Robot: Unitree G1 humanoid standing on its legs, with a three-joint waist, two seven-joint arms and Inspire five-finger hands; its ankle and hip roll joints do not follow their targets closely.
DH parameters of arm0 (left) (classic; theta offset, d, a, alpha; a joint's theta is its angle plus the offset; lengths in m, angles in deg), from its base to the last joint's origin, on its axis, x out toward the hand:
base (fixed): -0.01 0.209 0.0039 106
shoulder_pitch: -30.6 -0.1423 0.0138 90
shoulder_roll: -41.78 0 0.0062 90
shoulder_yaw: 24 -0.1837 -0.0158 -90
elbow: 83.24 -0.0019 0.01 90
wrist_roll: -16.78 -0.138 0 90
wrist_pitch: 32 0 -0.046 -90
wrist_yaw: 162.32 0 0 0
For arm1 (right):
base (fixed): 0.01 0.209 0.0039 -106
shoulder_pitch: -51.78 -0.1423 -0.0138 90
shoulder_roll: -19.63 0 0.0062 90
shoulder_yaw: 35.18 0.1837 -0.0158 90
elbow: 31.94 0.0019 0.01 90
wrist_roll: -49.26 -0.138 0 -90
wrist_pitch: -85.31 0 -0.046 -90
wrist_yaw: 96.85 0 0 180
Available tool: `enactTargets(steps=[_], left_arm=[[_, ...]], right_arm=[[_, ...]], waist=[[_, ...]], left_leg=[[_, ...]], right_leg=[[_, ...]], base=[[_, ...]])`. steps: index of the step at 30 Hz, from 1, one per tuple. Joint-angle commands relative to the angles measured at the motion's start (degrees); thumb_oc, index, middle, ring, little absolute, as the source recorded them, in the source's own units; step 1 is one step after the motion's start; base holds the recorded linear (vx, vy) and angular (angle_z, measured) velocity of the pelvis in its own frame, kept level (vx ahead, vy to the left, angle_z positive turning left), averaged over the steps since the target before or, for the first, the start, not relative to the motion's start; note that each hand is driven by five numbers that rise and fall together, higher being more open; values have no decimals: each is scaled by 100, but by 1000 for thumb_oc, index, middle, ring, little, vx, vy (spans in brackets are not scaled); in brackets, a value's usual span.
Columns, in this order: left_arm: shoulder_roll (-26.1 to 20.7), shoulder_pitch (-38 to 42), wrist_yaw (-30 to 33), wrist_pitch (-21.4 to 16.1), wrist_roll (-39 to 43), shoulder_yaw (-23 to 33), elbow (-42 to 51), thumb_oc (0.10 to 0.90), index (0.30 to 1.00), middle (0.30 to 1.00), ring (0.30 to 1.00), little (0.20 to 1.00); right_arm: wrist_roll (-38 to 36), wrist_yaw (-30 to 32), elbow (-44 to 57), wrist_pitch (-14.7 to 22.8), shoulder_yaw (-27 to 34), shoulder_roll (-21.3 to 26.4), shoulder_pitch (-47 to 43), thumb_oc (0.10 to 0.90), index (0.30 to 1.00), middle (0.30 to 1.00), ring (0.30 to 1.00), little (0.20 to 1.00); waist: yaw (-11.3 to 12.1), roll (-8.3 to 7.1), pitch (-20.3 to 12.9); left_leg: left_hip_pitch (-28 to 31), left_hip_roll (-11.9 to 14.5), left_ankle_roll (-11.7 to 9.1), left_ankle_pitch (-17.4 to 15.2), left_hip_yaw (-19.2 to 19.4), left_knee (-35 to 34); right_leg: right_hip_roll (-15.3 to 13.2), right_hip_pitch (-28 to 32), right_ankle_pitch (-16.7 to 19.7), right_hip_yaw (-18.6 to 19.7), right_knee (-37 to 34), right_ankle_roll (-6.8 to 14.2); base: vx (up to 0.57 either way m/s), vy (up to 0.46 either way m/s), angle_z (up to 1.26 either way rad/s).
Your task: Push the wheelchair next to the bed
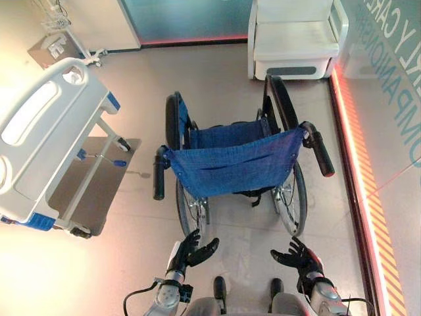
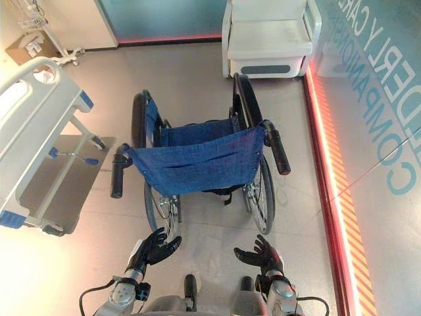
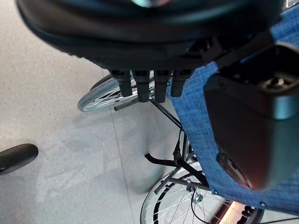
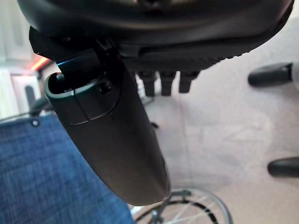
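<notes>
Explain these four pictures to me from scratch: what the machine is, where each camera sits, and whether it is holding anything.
This is a two-legged humanoid robot with two arms ending in dark hands. The two wide pictures come from a pair of cameras on its head, looking down at the floor in front of it. There stands a wheelchair with a blue fabric back, its two black push handles pointing toward the robot. A hospital bed is off to the robot's left, and a white armchair stands beyond the wheelchair. The left hand and right hand hover low behind the wheelchair, fingers spread, holding nothing. The other two pictures come from cameras on each wrist, so each hand's dark bulk looms close, with blue fabric and a wheel past it.
</notes>
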Motion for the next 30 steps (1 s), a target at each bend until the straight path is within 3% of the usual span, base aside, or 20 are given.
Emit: enactTargets(steps=[1, 10, 15, 20, 24, 30], left_arm=[[130, 418, -40, -684, -5, 21, 113, 800, 900, 900, 900, 900], [191, 351, -428, -717, 599, 163, 73, 800, 900, 900, 900, 900], [172, 308, -217, -709, 1136, 433, 217, 800, 900, 900, 900, 900], [-50, 272, 171, -631, 1022, 875, 424, 800, 900, 900, 900, 900], [-342, 295, 740, -475, 1324, 1333, 510, 800, 900, 900, 900, 900], [-595, 254, 1060, -486, 1627, 1943, 694, 800, 900, 900, 900, 900]], right_arm=[[218, 80, 124, 537, -170, 91, -312, 800, 900, 900, 900, 900], [424, 38, -111, 436, -112, 152, -307, 800, 900, 900, 900, 900], [51, 58, 27, 427, 24, 247, -353, 800, 900, 900, 900, 900], [18, 439, 437, 432, 260, 427, -411, 800, 900, 900, 900, 900], [-13, 750, 474, 564, 674, 800, -611, 800, 900, 900, 900, 900], [-28, 753, 677, 460, 1336, 1525, -950, 800, 900, 900, 900, 900]], waist=[[-79, -240, -12], [-25, -265, -27], [52, -300, -88], [123, -366, -153], [179, -384, -197], [229, -397, -288]], left_leg=[[-132, -513, 215, -731, -9, 651], [-118, -505, 202, -717, -36, 641], [-41, -498, 193, -705, -95, 617], [22, -468, 197, -722, -109, 615], [120, -453, 196, -715, -136, 555], [259, -460, 176, -746, -176, 511]], right_leg=[[121, -199, -189, -27, 359, -282], [130, -148, -187, -101, 323, -309], [136, -58, -176, -139, 303, -314], [147, 26, -181, -168, 286, -305], [165, 116, -184, -190, 260, -307], [138, 266, -213, -235, 220, -308]], base=[[0, 0, 0], [1, -4, 0], [33, -36, 3], [39, -54, 4], [28, -16, 5], [53, 9, 9]])
